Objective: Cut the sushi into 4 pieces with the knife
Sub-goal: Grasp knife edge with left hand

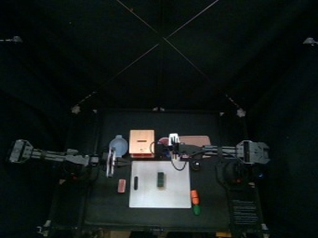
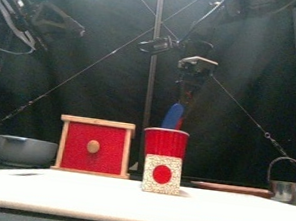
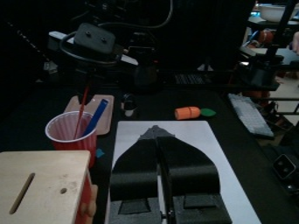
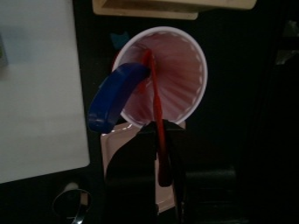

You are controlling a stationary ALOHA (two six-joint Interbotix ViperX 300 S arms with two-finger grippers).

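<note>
The red cup (image 2: 166, 143) stands beside the wooden box, with a blue knife (image 2: 174, 115) sticking up out of it. My right gripper (image 4: 160, 179) hangs over the cup (image 4: 170, 79), shut on the thin red knife (image 4: 156, 122), whose far end is still inside the cup next to the blue knife (image 4: 117, 98). The sushi roll (image 1: 162, 177) lies on the white cutting board (image 1: 147, 186); its end, pale with a red centre, faces the front (image 2: 163, 175). My left gripper (image 3: 159, 133) is shut and empty above the board (image 3: 222, 149).
The wooden box (image 2: 95, 147) with the red drawer front stands left of the cup, with a blue-grey bowl (image 2: 26, 150) further left. A pink tray (image 1: 195, 141) lies behind the board, and a small metal pot (image 2: 286, 190) sits at the right. Orange (image 3: 187, 112) and green (image 3: 208, 111) toys lie right of the board.
</note>
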